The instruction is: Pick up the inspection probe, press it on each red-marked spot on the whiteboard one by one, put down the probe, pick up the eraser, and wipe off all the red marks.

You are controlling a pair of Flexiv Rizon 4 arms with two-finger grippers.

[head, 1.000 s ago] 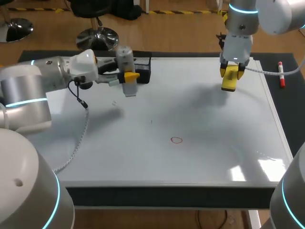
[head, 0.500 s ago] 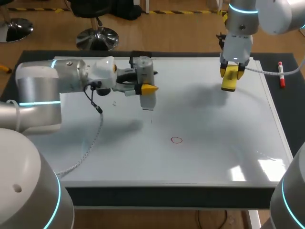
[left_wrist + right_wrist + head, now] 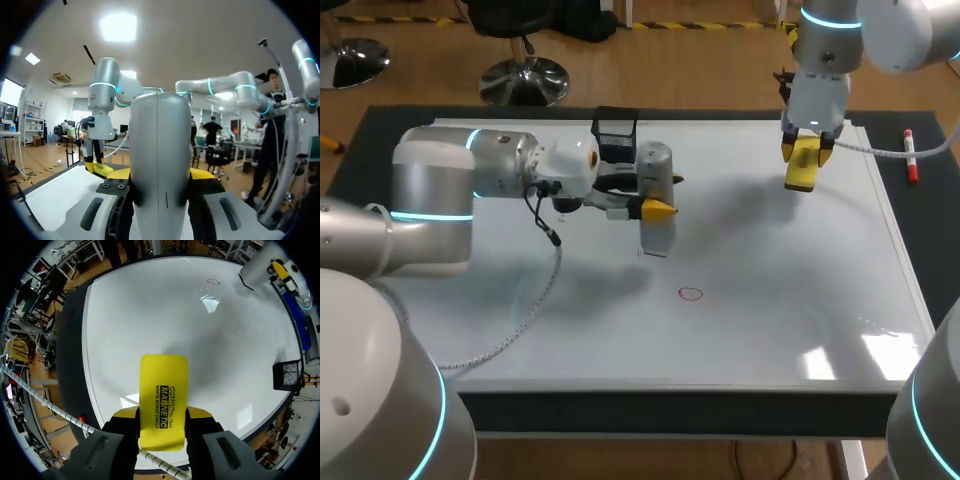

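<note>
The inspection probe, a grey cylinder, is held upright in the left gripper over the middle of the whiteboard. In the left wrist view the probe is clamped from both sides by the yellow-tipped fingers. Its lower end is placed short of the one red mark, a small ring drawn nearer the whiteboard's front edge; the two are apart.

The yellow eraser is gripped by the right gripper above the far right part of the whiteboard. In the right wrist view the eraser is pinched between both of that gripper's fingers, with most of its length sticking out ahead of them and the whiteboard spread beneath. The red mark is seen well ahead of it.

A black mesh basket is set at the whiteboard's far edge, behind the left gripper. A red-capped marker pen is laid on the dark table just beside the whiteboard's right edge.
</note>
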